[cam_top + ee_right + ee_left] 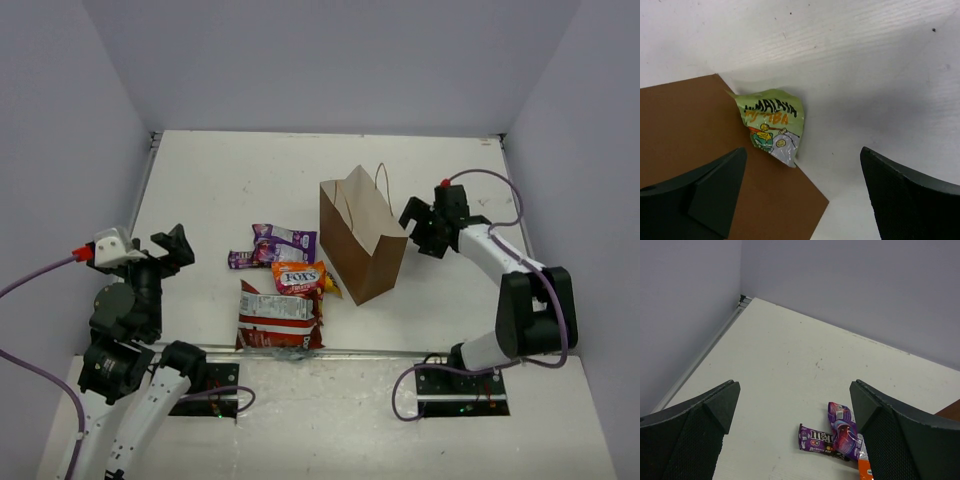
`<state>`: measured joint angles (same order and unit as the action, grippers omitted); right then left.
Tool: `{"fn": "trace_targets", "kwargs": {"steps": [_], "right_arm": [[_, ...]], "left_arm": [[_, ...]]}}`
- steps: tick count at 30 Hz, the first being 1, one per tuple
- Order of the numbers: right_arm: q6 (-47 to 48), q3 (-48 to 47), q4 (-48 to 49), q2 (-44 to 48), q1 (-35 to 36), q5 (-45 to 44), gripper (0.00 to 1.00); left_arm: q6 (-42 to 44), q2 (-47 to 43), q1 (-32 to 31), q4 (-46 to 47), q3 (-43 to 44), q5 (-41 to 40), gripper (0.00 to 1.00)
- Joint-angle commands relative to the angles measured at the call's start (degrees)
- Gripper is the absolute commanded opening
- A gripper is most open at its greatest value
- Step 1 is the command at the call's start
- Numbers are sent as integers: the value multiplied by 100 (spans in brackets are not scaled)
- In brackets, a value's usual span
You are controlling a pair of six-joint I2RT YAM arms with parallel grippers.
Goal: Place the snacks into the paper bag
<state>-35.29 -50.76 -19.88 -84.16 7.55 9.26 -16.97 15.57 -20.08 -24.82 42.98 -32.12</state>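
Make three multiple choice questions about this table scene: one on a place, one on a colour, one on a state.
1. Where is the orange FOX'S bag?
A) on the table, left of the paper bag
B) inside the paper bag
C) against the back wall

2. What colour is the packet beside the paper bag in the right wrist view?
A) blue
B) green
C) black

3. How is the left end effector?
A) shut on a purple wrapper
B) shut on nothing
C) open, holding nothing

Answers:
1 A, since the top view shows it lying on the table left of the bag.
2 B, since its wrapper is light green.
3 C, since its fingers stand wide apart with nothing held between them.
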Motion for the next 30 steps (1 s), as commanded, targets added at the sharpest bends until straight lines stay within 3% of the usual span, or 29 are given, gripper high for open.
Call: {"fn": "trace_targets", "kwargs": {"steps": [1, 12, 17, 20, 23, 24, 25, 30], "right_arm": [[101, -486, 318, -371, 149, 95, 98], [-101, -1453, 221, -1708, 414, 85, 94], [-198, -1542, 248, -2096, 431, 173, 87], [-303, -1472, 265, -2271, 475, 252, 75], [-400, -1261, 423, -2324, 563, 349, 38], [-426, -1130, 432, -2289, 589, 314, 8], [-452, -1033, 476, -2132, 590, 235, 0], [-523, -453, 512, -1271, 581, -178, 0]], "left_arm": [[-8, -11, -32, 109, 175, 74, 100], [18, -90, -40, 118, 167, 57, 100], [27, -107, -32, 126, 167, 65, 100], [27, -116, -32, 109, 158, 74, 100], [27, -125, -32, 118, 158, 83, 100], [27, -133, -32, 118, 149, 83, 100], [27, -142, -32, 118, 149, 83, 100], [27, -204, -40, 109, 149, 92, 100]]}}
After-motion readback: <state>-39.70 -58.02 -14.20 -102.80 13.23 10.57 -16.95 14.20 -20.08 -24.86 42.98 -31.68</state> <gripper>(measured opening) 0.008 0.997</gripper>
